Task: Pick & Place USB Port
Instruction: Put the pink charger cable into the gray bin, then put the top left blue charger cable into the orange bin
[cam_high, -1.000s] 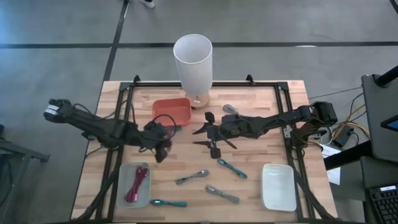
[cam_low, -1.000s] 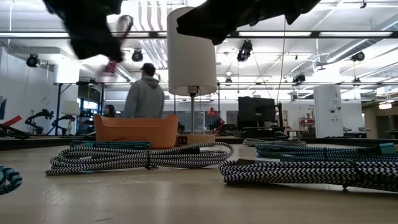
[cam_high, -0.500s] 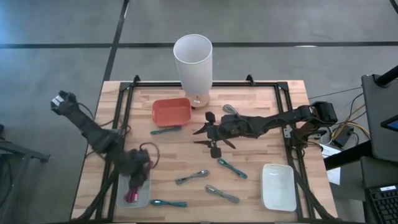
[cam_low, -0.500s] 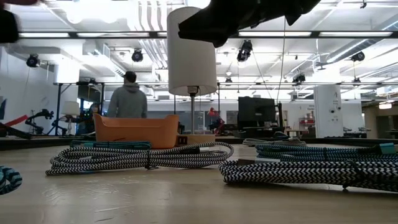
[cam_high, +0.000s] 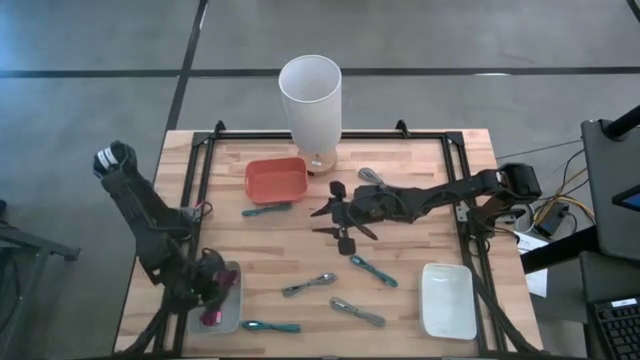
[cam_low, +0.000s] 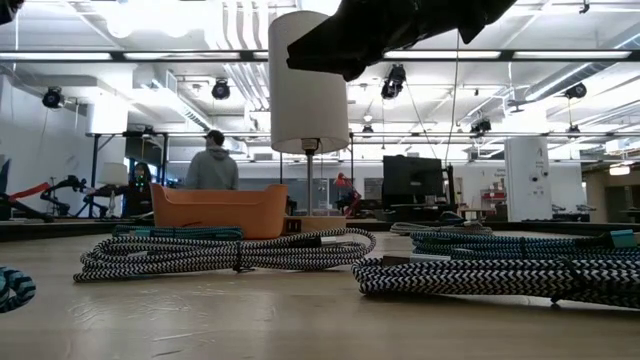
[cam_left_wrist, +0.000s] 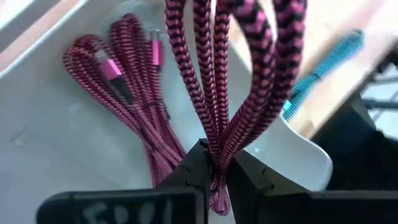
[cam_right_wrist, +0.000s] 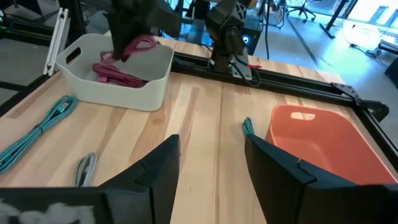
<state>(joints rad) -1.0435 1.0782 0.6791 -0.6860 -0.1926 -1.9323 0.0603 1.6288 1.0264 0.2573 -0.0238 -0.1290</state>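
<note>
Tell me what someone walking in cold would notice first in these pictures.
Probably the left gripper, shut on a looped pink cable hanging over the white bin at the table's front-left corner, where another pink cable already lies. Next, the tall white lamp at the back edge, with the orange bin beside it. The right gripper hangs open-jawed over mid-table.
</note>
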